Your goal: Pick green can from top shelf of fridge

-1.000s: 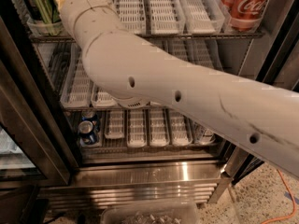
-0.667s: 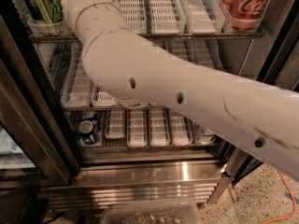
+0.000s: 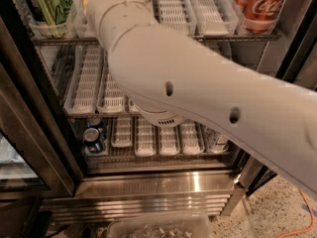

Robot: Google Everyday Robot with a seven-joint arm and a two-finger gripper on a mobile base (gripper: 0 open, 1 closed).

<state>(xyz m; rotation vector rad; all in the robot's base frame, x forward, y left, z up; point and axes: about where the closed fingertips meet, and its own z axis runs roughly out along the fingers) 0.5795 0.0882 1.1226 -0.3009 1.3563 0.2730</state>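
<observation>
A green can [image 3: 47, 3] stands in the leftmost lane at the front of the top shelf [image 3: 173, 9] of the fridge [image 3: 158, 185], at the upper left of the camera view. My white arm [image 3: 198, 98] reaches from the lower right up to the top shelf, and its wrist [image 3: 119, 6] sits just right of the green can. The gripper is beyond the wrist, at the picture's top edge, so it shows only in part.
A red Coca-Cola can [image 3: 260, 4] stands at the right of the top shelf. A small blue can [image 3: 93, 135] sits on the bottom rack at the left. The dark door frame [image 3: 29, 108] runs down the left, and another frame [image 3: 297, 43] is at the right.
My arm's wrist has shifted to the right and up along the top shelf, a little further from the standing green can. The green can in my gripper has moved right with it; the standing cans have not moved.
</observation>
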